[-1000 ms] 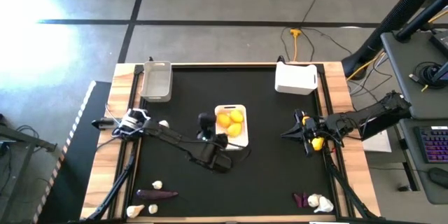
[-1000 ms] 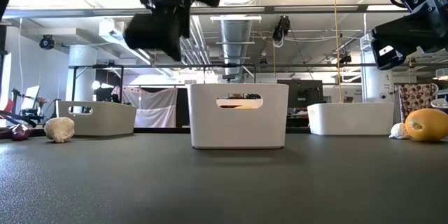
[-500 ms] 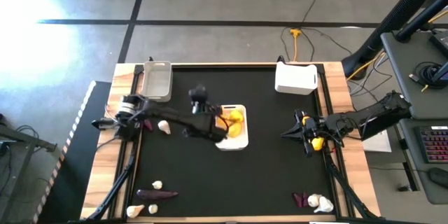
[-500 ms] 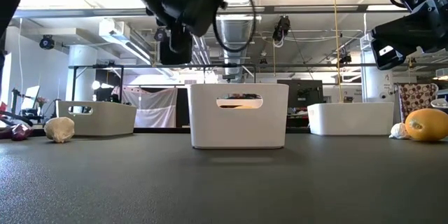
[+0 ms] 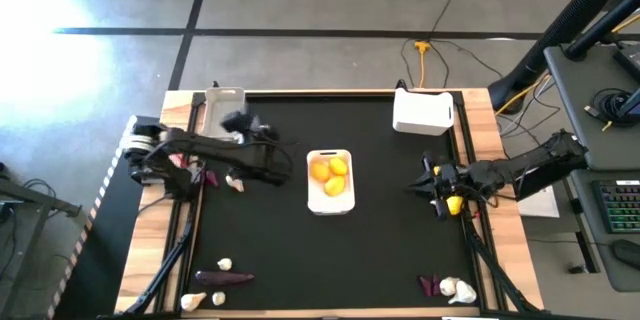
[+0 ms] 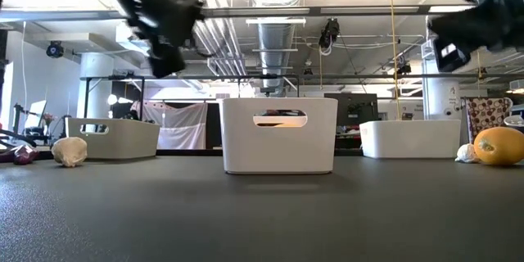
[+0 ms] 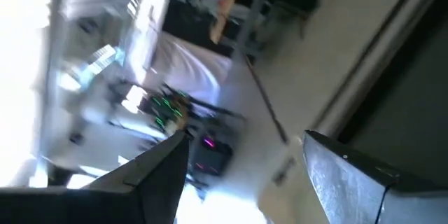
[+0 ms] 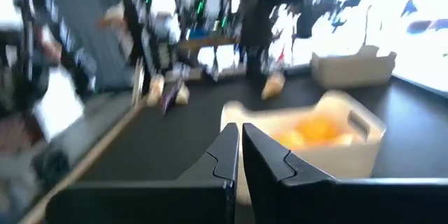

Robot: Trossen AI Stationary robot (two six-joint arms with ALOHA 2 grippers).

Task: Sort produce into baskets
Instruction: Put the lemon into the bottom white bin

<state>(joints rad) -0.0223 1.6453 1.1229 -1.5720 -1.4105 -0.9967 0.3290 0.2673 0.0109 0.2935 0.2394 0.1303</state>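
Lying near the front edge of the black bench point(image 5: 270, 250) are some small pieces of pretend food. On the left side sit a dark purple vegetable point(image 5: 224, 278) and three little white garlic bulbs point(image 5: 224, 264), close together. On the right side sit another purple piece point(image 5: 431, 285) and a white bulb point(image 5: 452, 287), touching each other.

In the middle of the bench stands a white basket point(image 5: 329, 182) with yellow and orange fruits point(image 5: 328, 169) inside it. The low view shows the same basket from the side, standing upright.

Up on the left, the left end effector point(image 5: 238, 123) hangs in the air above the bench, beside the grey see-through basket point(image 5: 223, 115) at the far left corner. Its two fingers stand wide apart with nothing between them. One more white bulb point(image 5: 234, 182) lies on the bench just below that arm, and a small dark purple piece point(image 5: 211, 175) lies just beside it.

On the right side, the right end effector point(image 5: 424, 183) is pressed tight shut and holds nothing. It points toward the middle basket. A yellow fruit point(image 5: 453, 204) lies on the bench close under that arm, near the right edge.

At the far right corner stands the other white basket point(image 5: 422, 112). Whether anything is in it cannot be seen.
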